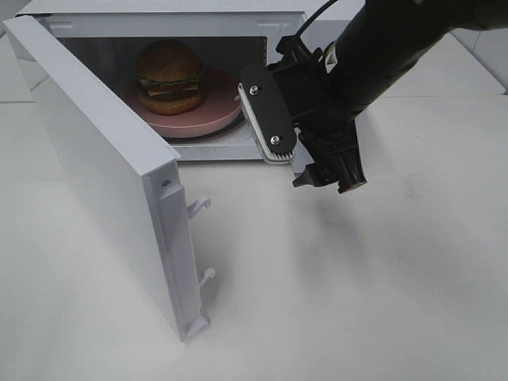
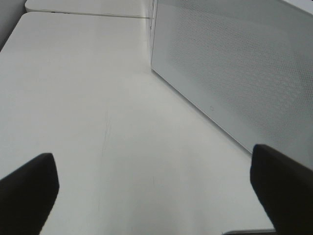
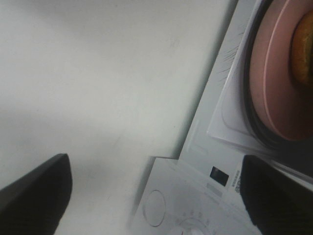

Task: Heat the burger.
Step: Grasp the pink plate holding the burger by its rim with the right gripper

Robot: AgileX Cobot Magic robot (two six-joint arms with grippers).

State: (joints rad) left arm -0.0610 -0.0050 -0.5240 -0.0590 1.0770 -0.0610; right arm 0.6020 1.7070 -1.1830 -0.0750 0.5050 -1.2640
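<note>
The burger (image 1: 169, 76), with a golden bun, lettuce and cheese, sits on a pink plate (image 1: 208, 117) inside the open microwave (image 1: 159, 16). My right gripper (image 1: 295, 151) hovers just outside the oven's front right corner, open and empty. One of its fingers (image 1: 266, 115) shows a white ridged pad. In the right wrist view the gripper (image 3: 156, 200) spreads wide above the oven's control panel (image 3: 161, 215), beside the plate (image 3: 279, 73) and a sliver of burger (image 3: 304, 49). My left gripper (image 2: 154, 196) is open over bare table, beside the door's perforated outer face (image 2: 234, 68).
The microwave door (image 1: 103, 159) swings far out toward the front left, with two latch hooks (image 1: 202, 206) on its free edge. White tabletop (image 1: 357, 286) spreads in front and to the right. The left arm does not show in the exterior view.
</note>
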